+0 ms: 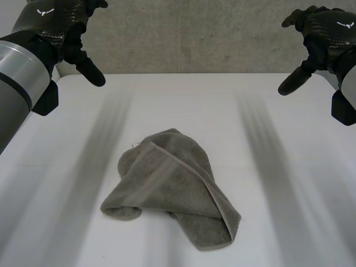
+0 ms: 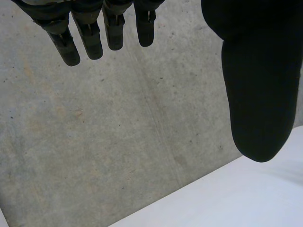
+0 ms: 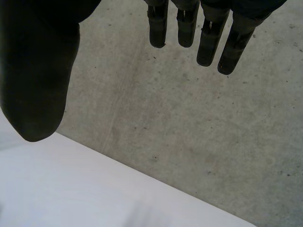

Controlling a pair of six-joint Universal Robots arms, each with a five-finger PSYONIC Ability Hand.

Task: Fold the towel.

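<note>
A grey-brown towel (image 1: 169, 189) lies crumpled in a loose heap on the white table (image 1: 289, 167), a little in front of the middle, with a hemmed band running across its top. My left hand (image 1: 64, 25) hangs high above the table's far left corner, open and holding nothing. My right hand (image 1: 322, 33) is raised the same way above the far right corner, open and empty. In the left wrist view its fingers (image 2: 90, 33) and thumb (image 2: 258, 90) stand apart against the concrete wall. The right wrist view has fingers (image 3: 208, 33) and thumb (image 3: 40, 71) spread likewise.
A concrete wall stands beyond the table's far edge (image 1: 194, 74). The table's edge (image 2: 199, 182) crosses under my left thumb, and the same edge (image 3: 142, 172) runs under my right thumb.
</note>
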